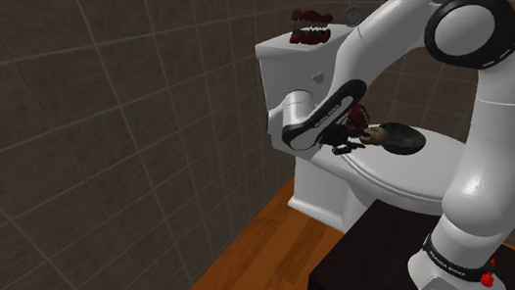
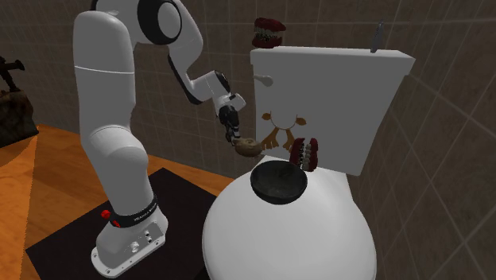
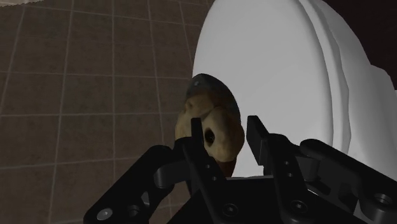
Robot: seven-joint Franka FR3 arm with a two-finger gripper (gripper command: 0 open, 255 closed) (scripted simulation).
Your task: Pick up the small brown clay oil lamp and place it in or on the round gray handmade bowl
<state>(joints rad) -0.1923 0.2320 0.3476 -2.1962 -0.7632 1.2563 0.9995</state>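
Note:
The small brown clay oil lamp (image 3: 213,127) sits clasped between the fingers of my black gripper (image 3: 222,143), which is shut on it. The lamp (image 2: 247,146) hangs in the air just off the edge of the white toilet lid (image 2: 262,239), below the gripper (image 2: 233,127). The round dark grey bowl (image 2: 278,181) stands on the lid, a short way beyond the lamp. In the shoulder view the lamp (image 1: 375,135) is right beside the bowl (image 1: 401,140), with the gripper (image 1: 349,139) on its left. Behind the lamp, part of the bowl's rim (image 3: 210,86) shows.
A red-and-white set of false teeth (image 2: 304,153) stands on the lid behind the bowl, and another set (image 2: 268,33) is on the toilet tank (image 2: 334,87). Tiled walls close in around the toilet. The black stand (image 1: 375,255) sits on the wooden floor.

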